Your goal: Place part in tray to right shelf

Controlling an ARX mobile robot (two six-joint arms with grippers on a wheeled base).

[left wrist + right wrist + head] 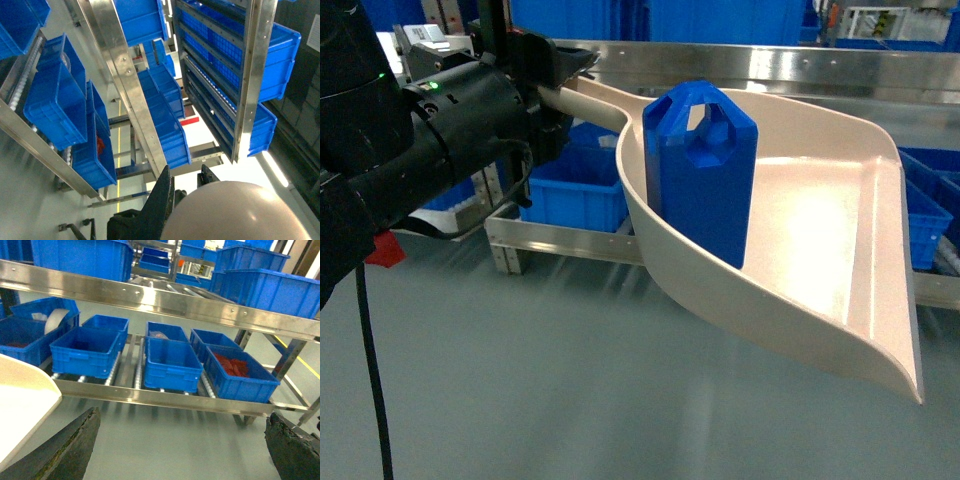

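Closest to the head camera, the pale beige plastic dustpan-shaped tray (820, 250) hangs in the air above the grey floor (570, 400), its wide flat lip toward the lower right and its long straight handle running up and left; inside it, against the raised side nearest the handle, stands the small bright-blue plastic jerrycan-shaped part (705, 170), upright, with the handle hole through its top showing; at the handle's far end the black left gripper (555, 85) is clenched on the tray's handle, its dark arm filling the left of the view; from the left wrist camera the rounded beige back of the tray (230, 212) sits low in the picture with both black fingers at its upper left; in the right wrist view the two dark fingers (70, 450) of the right gripper (180, 452) stand wide apart and released, grasping nothing, with a beige edge of the tray (25, 400) at the left; beyond them the stainless-steel right shelf (165, 302) shows its riveted front bar and roller rails, bearing several large blue ribbed plastic crates (170, 362), one of which holds red pieces (232, 365); more blue crates stand on the upper level behind.
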